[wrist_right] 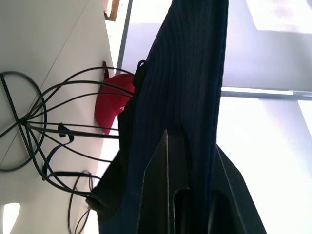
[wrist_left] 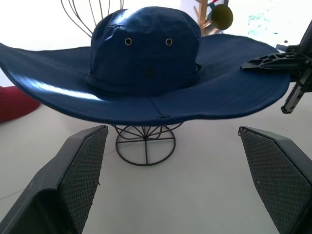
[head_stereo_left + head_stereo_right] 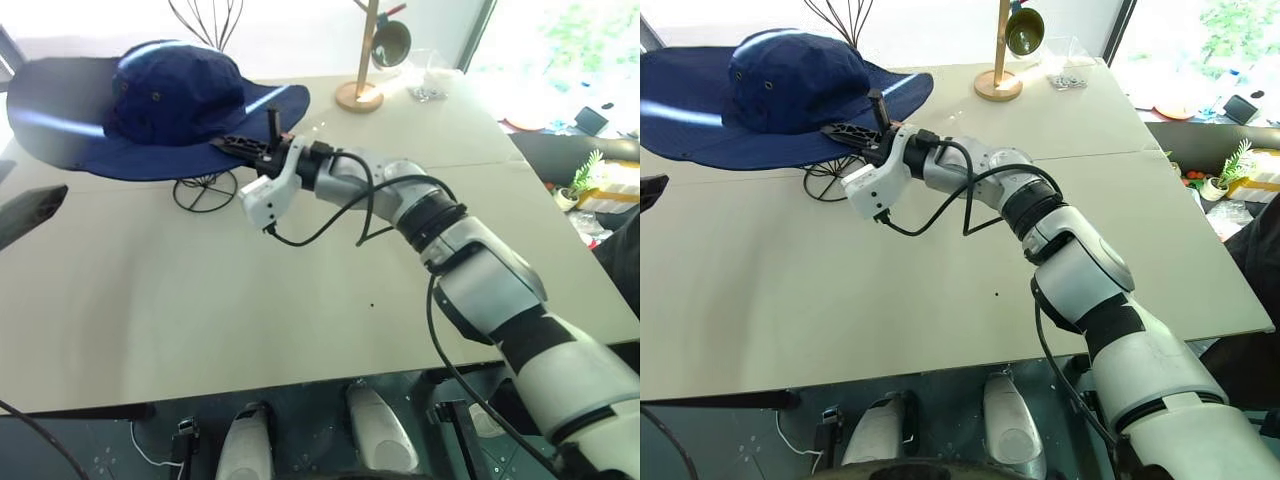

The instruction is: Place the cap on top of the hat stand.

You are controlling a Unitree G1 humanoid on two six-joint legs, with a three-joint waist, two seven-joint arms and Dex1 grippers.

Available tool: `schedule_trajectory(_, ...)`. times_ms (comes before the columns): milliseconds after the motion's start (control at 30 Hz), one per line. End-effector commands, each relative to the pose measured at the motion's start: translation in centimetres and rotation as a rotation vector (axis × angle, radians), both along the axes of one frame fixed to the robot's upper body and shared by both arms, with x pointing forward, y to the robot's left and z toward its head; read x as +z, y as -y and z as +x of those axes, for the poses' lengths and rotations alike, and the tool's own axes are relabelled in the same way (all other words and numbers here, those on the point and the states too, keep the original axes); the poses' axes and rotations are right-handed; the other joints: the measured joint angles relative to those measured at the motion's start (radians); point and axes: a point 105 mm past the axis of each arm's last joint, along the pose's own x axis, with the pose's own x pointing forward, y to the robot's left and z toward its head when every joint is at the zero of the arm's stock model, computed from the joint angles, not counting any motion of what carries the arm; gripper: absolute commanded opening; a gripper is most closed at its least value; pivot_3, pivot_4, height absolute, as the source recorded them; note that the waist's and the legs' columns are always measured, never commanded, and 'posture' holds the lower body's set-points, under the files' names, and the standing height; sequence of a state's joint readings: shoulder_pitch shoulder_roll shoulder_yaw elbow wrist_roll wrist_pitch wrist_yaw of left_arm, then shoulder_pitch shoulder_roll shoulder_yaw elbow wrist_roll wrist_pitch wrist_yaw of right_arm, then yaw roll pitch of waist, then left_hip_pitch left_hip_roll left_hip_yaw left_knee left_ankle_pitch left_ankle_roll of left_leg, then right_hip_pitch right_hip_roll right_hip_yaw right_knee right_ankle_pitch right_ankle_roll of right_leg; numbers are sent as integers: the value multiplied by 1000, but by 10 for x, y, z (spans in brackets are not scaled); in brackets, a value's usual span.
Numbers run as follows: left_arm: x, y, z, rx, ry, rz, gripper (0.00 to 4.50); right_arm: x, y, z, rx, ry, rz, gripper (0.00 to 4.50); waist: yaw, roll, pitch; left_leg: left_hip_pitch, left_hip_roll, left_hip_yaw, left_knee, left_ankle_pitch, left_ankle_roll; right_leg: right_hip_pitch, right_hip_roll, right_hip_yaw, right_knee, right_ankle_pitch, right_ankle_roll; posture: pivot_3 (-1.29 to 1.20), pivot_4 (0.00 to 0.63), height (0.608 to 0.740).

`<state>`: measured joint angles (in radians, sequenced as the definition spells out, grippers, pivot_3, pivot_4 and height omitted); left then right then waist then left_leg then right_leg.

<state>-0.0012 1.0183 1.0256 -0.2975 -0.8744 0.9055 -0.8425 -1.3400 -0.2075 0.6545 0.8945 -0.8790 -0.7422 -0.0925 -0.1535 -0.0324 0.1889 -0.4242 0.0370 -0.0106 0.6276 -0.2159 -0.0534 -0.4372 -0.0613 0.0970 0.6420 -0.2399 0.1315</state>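
Observation:
The navy-blue cap rests with its crown over the hat stand, a black wire globe whose ring base stands on the white table. The wide brim hangs all around and hides most of the cage. My right gripper reaches in from the right, level, and is shut on the brim's right edge; in the right wrist view its fingers clamp the blue fabric, with the wire cage beside them. My left gripper stands open in front of the cap, apart from it, with nothing between its fingers.
A wooden pole stand with a green cup hanging from it stands at the back of the table. A taller wire stand rises behind the cap. A red cap lies beyond the blue cap's brim. The table's right edge borders clutter.

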Motion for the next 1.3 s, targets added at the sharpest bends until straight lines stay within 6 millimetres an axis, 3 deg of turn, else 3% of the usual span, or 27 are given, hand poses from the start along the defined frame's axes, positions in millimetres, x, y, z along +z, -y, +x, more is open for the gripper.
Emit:
schedule_trajectory(33, 15, -3, -11, 25, 63, 19, 4500, -8, -8, -12, 60, 83, -54, 81, 0, 0, 0, 0, 0, 0, 0, 0, 0, -1, 0, 0, 1, 0, -1, 0, 150, 739)
schedule_trajectory(133, 16, -4, -13, 30, 64, 18, 4500, -10, -10, -16, 95, 147, -76, 81, 0, 0, 0, 0, 0, 0, 0, 0, 0, -2, 0, 0, 4, -1, -2, 0, 150, 739)
schedule_trajectory(267, 16, -5, -14, 38, 64, 22, 4500, -17, -7, -9, 65, 72, -65, 81, 0, 0, 0, 0, 0, -1, 0, 0, 0, -3, 1, 0, 5, -2, -3, 0, 150, 739)
schedule_trajectory(433, 16, -4, -15, 43, 65, 25, 4500, 14, -5, -3, 41, 97, 19, 81, -1, 0, 0, 0, 0, -1, 1, 0, 0, -2, 1, 0, 6, -2, -3, 0, 150, 739)
schedule_trajectory(600, 16, -3, -14, 44, 71, 28, 4500, 40, -5, 0, 37, -9, 131, 81, -1, 0, 0, 0, 0, -1, 0, 0, 0, -2, 1, 0, 6, -2, -3, 0, 150, 739)
schedule_trajectory(700, 17, -3, -13, 43, 76, 27, 4500, 34, -12, -13, 116, -7, 101, 81, 0, 0, 0, 0, 0, -1, 1, 0, 0, -2, 0, -1, 6, -2, -3, 0, 150, 739)
schedule_trajectory(867, 18, -2, -11, 42, 82, 27, 4500, 8, -21, -29, 207, -39, 11, 81, -2, 0, 0, 0, 0, -2, 0, 0, 0, -2, 1, -1, 6, -2, -3, 0, 150, 739)
schedule_trajectory(933, 18, -1, -11, 42, 83, 28, 4500, -5, -20, -22, 163, -56, -28, 81, -2, 0, 0, 0, 0, -2, 0, 0, 0, -2, 1, -1, 6, -2, -3, 0, 150, 739)
schedule_trajectory(1033, 18, -1, -11, 44, 82, 28, 4500, -14, -11, 6, -16, -152, -23, 81, -1, -1, 0, 0, 0, -2, 0, 0, 0, -2, 1, -1, 6, -2, -3, 0, 150, 739)
schedule_trajectory(1167, 17, -1, -11, 46, 81, 27, 4500, -6, -1, 25, -122, -248, 43, 81, 2, -1, 0, 0, 0, -3, 1, 1, -1, -1, 1, -2, 6, -2, -3, 0, 150, 739)
schedule_trajectory(1300, 17, -1, -11, 47, 80, 26, 4500, -1, 3, 29, -145, -265, 56, 81, -1, -1, 0, 1, 0, -4, 1, 1, -1, 0, 1, -3, 6, -2, -3, 0, 150, 739)
